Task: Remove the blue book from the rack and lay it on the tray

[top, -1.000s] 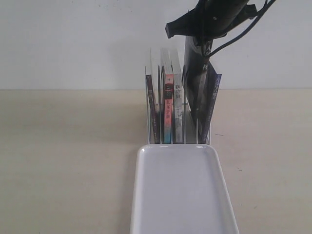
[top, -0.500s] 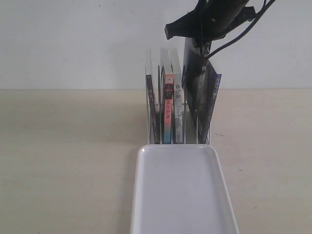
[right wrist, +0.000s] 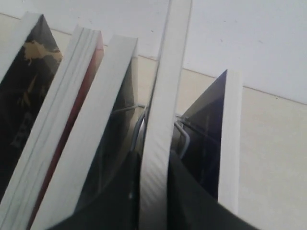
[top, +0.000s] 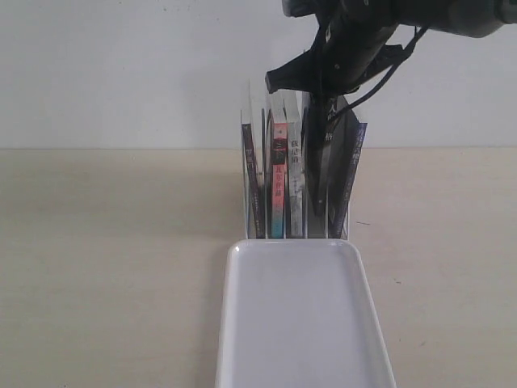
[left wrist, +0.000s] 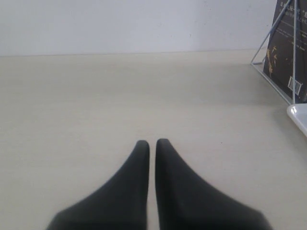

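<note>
The rack (top: pixel 245 162) of thin wire dividers stands behind the far end of the white tray (top: pixel 303 323). My right gripper (top: pixel 327 85) comes down from above and is shut on the top of a thin dark book standing tilted in the rack's right part. In the right wrist view its pale page edge (right wrist: pixel 163 86) runs between my right gripper (right wrist: pixel 154 155) fingers. My left gripper (left wrist: pixel 152 142) is shut and holds nothing, low over bare table; the exterior view does not show it.
Other books stay in the rack: a dark one (top: pixel 252 178), a pink-and-teal spine (top: pixel 278 178), a white spine (top: pixel 296 186) and a violet-blue spine (top: pixel 353 162) leaning at the right. The rack (left wrist: pixel 268 48) and tray corner (left wrist: pixel 298 115) lie far from my left gripper.
My right arm has swung lower and leftward in the exterior view. The held book no longer stands tall above the others and now leans in the rack.
</note>
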### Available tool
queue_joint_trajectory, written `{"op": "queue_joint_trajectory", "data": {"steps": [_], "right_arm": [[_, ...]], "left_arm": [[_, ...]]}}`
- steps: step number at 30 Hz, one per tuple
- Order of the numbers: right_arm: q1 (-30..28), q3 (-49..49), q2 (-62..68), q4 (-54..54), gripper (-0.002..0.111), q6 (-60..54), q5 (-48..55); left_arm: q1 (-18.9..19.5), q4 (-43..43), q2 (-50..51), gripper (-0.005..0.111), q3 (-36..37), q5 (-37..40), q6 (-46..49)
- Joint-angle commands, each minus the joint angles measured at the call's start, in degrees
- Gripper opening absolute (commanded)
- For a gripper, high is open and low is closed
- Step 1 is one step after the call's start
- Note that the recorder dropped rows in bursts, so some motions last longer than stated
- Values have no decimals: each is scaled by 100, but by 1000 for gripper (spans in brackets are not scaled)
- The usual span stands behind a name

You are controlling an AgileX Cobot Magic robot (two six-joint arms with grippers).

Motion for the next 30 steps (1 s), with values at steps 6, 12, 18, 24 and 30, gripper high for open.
{"op": "queue_joint_trajectory", "data": {"steps": [6,12,18,24,30], "right_arm": [[0,-18,122,110,39,22,-100],[0,-18,-80,110,42,22,-37],[0,-18,-594,166,23,-20,111],[0,-18,-756,214,22,-108,469],[0,-18,-683,616,0,-365,623]], "left_arm": [[19,5,-25,4,18,-81,36],[19,5,-25,4,18,-81,36],[19,5,-25,4,18,-81,36],[19,5,-25,4,18,-81,36],[19,5,-25,4,18,-81,36]]}}
